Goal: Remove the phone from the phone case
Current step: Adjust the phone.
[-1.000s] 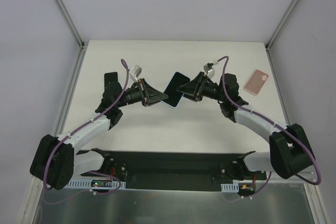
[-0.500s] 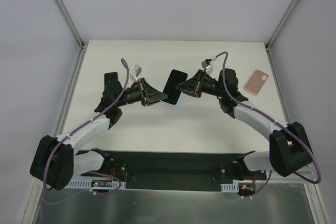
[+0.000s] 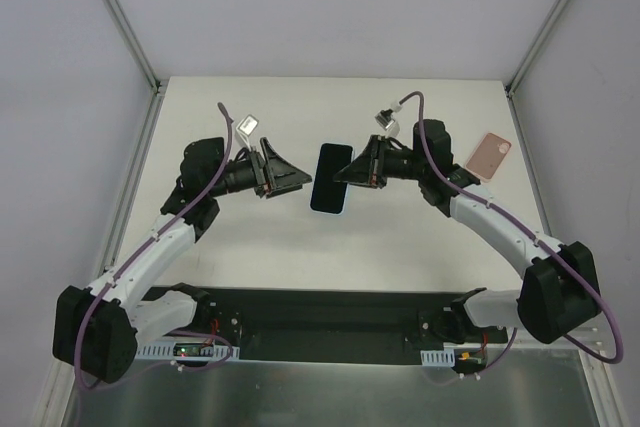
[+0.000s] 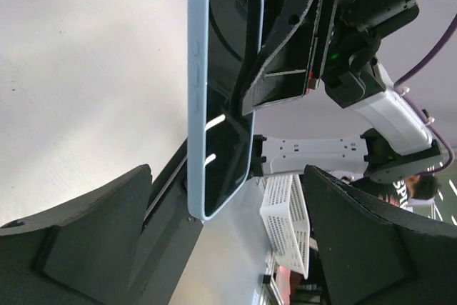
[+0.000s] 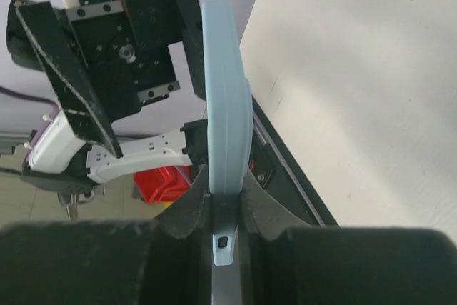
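The right gripper (image 3: 352, 173) is closed tight on the dark-screen slab phone (image 3: 331, 178) in its light blue soft case (image 4: 198, 91) and holds it above the white table (image 3: 400, 237). The left gripper (image 3: 303, 183) is wide open beside the phone and does not touch it. The left wrist view shows the screen and side buttons, while the right wrist view shows only the case edge. Only the top view shows the whole pink case (image 3: 487, 156), lying well apart.

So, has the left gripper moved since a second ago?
Yes. The left gripper has opened and backed off the phone, toward the left edge of the table, farther from the pink case.
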`<action>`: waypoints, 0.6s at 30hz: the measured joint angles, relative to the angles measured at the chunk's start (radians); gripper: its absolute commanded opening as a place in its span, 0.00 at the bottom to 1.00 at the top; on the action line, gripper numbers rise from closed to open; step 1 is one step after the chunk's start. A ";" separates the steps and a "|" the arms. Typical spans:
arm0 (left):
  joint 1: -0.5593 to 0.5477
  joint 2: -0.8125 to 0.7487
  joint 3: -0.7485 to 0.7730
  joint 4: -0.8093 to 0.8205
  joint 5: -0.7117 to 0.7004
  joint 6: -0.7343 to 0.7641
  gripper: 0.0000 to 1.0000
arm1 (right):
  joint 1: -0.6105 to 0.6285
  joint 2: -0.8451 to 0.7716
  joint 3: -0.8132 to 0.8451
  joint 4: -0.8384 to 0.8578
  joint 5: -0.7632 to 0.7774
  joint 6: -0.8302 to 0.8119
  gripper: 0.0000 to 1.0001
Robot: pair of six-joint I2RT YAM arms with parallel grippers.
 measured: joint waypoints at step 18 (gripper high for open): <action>0.000 0.145 -0.016 0.346 0.202 -0.182 0.66 | 0.063 0.068 0.035 0.029 -0.137 -0.024 0.01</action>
